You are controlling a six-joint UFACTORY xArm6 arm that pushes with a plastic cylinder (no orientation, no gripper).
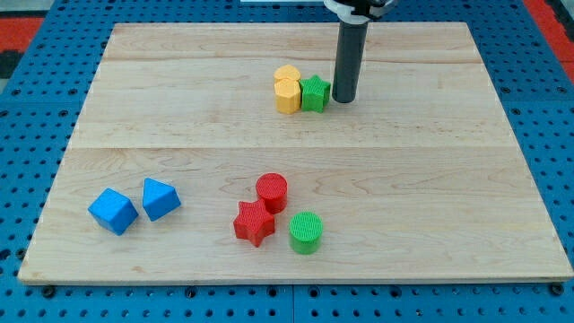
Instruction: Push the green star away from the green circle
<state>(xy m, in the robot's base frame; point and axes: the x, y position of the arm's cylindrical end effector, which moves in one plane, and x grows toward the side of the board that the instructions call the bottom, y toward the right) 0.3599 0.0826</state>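
Pale wood board [179, 108], planked, lying on a blue pegboard [36, 108] that shows on all sides. Broad bare stretches across the board's left half at the view's top, across the middle band, and down the whole right side. Edges all in view except the top edge, partly covered by the arm.

Dark rod entering from the view's top, upright, leaning little if at all. my tip [345, 100] down at the board surface in the upper middle region. No jaws on this rig, a plain rod only, so nothing spread, pressed together or pinching.

green star [315, 92] immediately to the left of my tip, touching or very nearly so; contact not certain from this view. Star pressed on its own left against two yellow blocks: yellow block, upper [288, 76], rounded in outline, and yellow block, lower [288, 95], roughly hexagonal. The three forming a tight cluster, with open board above, below and to the left of it.

green circle [306, 231] well apart from the star, near the view's bottom, slightly left of the star's column. Just beside it, red star [254, 222] to its left and red circle [272, 191] above-left; the red pair touching or nearly touching.

Two blue blocks at lower left, blue block, left [113, 211] and blue block, right [160, 198], angular, close together, near the left edge.
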